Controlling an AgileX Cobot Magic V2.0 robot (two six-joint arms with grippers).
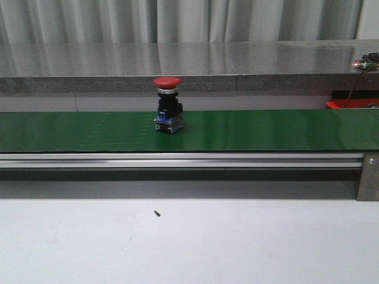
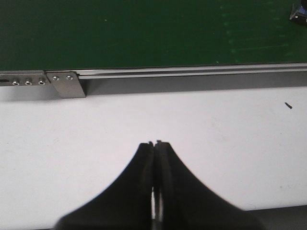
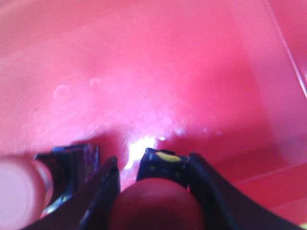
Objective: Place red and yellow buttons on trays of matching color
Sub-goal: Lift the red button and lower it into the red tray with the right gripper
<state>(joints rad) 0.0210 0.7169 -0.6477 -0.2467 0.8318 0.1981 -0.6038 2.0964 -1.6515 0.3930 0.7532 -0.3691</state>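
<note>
While neither arm shows in the front view, a red mushroom-head push button (image 1: 168,105) stands upright on the green conveyor belt (image 1: 266,130), centre-left. Left wrist view: left gripper (image 2: 156,143) pinched together, empty, above white tabletop (image 2: 72,134). Right wrist view — right gripper (image 3: 151,172) seemingly clamps another red button (image 3: 158,203) over the red plastic tray (image 3: 144,72); release comes next, probably.

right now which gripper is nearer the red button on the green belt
Left. The left gripper hovers shut over the white table with the red button at its view's edge; the right gripper is over the red tray.
</note>
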